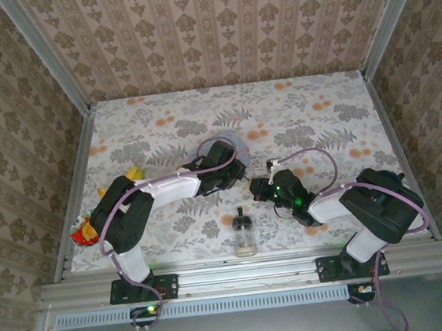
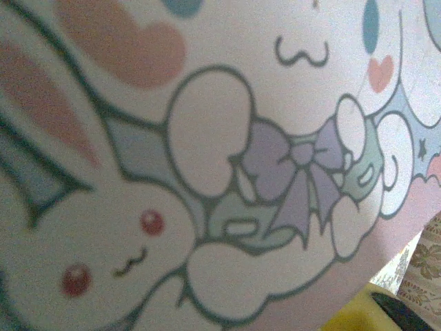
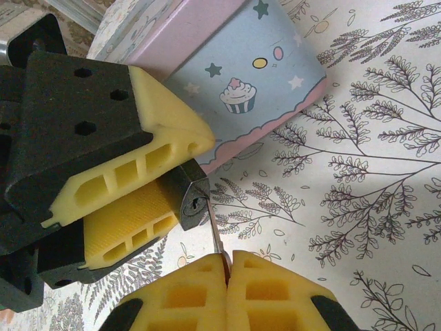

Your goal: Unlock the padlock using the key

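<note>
Right up close, the right fingers [image 3: 238, 267] are pressed together with no gap, pinching the thin key [image 3: 216, 241]. Its blade points up at the keyhole face of the padlock [image 3: 193, 200]; I cannot tell if the tip has gone in. The left fingers [image 3: 180, 156] are clamped narrow on the padlock's dark body, holding it just above the floral tabletop [image 3: 358, 172]. Right behind sits the pale blue tin [image 3: 256, 77], and a glass bottle [image 1: 244, 234] stands nearer the arms' bases.
</note>
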`<state>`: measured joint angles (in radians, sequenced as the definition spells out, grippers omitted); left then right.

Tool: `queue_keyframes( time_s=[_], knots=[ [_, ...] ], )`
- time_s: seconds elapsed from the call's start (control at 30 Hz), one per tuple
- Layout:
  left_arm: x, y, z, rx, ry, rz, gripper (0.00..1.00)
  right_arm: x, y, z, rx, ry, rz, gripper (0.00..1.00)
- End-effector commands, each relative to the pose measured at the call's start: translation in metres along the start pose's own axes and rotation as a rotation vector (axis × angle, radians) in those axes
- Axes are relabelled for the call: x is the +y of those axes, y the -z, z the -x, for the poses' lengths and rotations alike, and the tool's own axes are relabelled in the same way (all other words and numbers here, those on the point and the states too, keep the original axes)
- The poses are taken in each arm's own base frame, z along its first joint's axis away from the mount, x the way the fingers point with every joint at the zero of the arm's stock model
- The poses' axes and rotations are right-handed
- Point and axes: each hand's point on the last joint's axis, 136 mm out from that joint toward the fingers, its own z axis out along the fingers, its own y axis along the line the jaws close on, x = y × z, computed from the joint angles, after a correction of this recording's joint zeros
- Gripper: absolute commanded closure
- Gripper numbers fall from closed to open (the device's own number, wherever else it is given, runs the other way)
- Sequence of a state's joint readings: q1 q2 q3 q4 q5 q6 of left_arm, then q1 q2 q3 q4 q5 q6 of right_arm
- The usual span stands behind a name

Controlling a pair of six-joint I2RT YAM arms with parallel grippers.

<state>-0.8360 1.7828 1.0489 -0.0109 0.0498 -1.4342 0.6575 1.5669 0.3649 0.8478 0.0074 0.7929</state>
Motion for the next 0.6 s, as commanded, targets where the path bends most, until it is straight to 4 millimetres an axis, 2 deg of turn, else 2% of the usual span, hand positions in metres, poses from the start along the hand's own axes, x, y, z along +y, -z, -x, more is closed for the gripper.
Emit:
queue_keyframes(
  time_s=[0.0,0.4,0.57],
  knots=[
    [-0.010,0.004,-0.011,0.050,0.021,-0.037,0.84,0.020,-0.001,0.020,-0.060,-0.010,0.070,1.00],
    [-0.012,0.004,-0.010,0.054,0.019,-0.047,0.84,0.030,-0.002,0.014,-0.016,0.000,0.141,1.00],
    [-0.012,0.005,-0.009,0.057,0.015,-0.049,0.84,0.024,-0.001,0.008,0.023,-0.019,0.144,1.00]
  ],
)
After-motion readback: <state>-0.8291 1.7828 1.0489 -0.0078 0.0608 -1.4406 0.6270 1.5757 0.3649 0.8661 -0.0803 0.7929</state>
